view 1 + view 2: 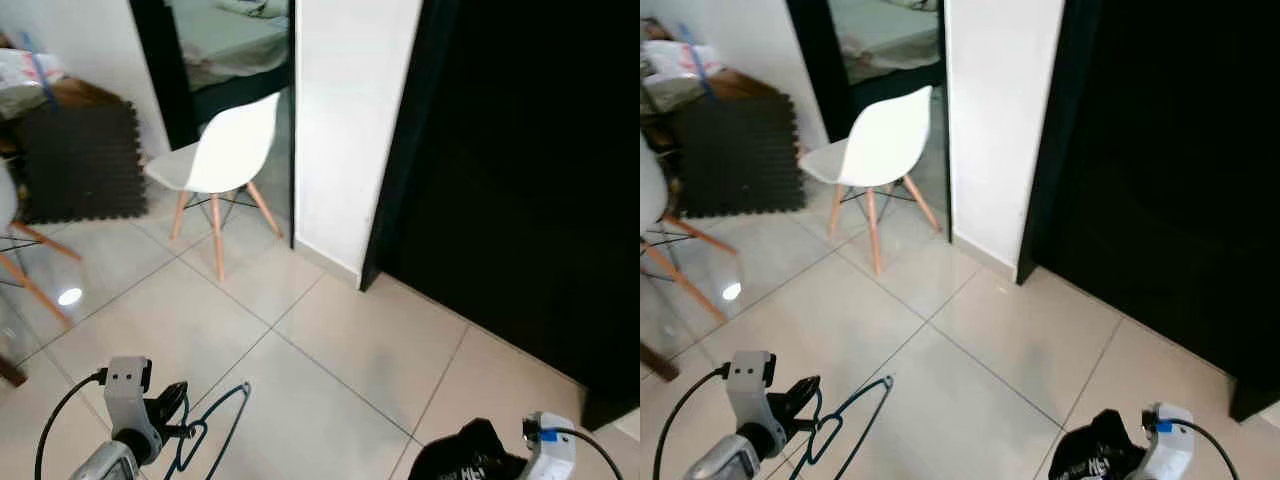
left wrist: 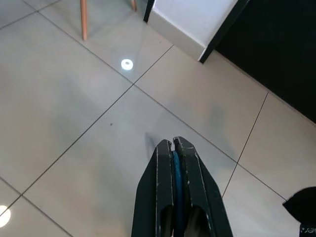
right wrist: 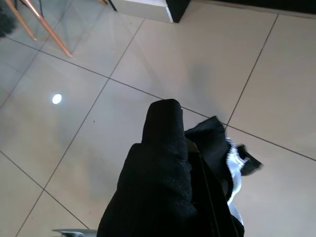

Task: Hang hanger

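Over tiled floor (image 1: 330,360), left hand (image 2: 174,148) clamped on blue hanger (image 1: 215,425).

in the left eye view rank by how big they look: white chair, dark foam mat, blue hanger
1. dark foam mat
2. white chair
3. blue hanger, held in the left tool; it is nearer the camera, so true size is unsure.

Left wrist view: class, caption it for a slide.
Left gripper shut on a blue hanger above the tiled floor.
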{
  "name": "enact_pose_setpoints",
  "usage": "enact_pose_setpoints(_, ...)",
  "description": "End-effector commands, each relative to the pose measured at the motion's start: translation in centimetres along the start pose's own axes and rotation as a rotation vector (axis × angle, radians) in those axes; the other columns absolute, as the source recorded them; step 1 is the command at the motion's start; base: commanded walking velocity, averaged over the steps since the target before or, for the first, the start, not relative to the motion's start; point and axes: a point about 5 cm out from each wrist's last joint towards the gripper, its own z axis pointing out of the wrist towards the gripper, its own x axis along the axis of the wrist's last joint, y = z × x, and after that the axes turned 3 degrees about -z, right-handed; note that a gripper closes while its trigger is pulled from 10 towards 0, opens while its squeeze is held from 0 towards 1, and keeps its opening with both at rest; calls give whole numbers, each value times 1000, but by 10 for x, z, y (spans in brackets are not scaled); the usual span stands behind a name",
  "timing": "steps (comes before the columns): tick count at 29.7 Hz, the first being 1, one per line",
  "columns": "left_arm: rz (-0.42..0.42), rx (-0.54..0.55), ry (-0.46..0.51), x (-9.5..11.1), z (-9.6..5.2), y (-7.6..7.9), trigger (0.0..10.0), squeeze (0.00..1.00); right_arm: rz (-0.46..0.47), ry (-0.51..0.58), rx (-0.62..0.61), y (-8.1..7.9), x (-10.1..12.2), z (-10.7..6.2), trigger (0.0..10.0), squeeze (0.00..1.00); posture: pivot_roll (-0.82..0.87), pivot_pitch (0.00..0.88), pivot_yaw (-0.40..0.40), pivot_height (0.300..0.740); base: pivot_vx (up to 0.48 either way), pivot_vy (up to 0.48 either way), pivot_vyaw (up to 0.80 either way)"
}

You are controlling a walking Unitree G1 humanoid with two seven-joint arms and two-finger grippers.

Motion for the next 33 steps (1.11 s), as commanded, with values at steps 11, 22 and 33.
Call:
enact_pose_setpoints(11, 5, -9, -4, -2, -3, 3, 10000, 0, 22, 17, -10, 0, 6, -2, 10000, 0, -28, 121, -55, 740, 0, 0, 586)
enact_pose_setpoints(22, 1, 5, -13, 0, -2, -3, 10000, 0, 22, 31, -4, -9, 8, -2, 10000, 0, -32, 116, -34, 740, 0, 0, 587)
enact_pose_setpoints(33, 4, -15, -12, -1, -8, 0, 10000, 0, 26, 26, -7, -10, 7, -10, 10000, 0, -31, 127, -40, 740, 0, 0, 585)
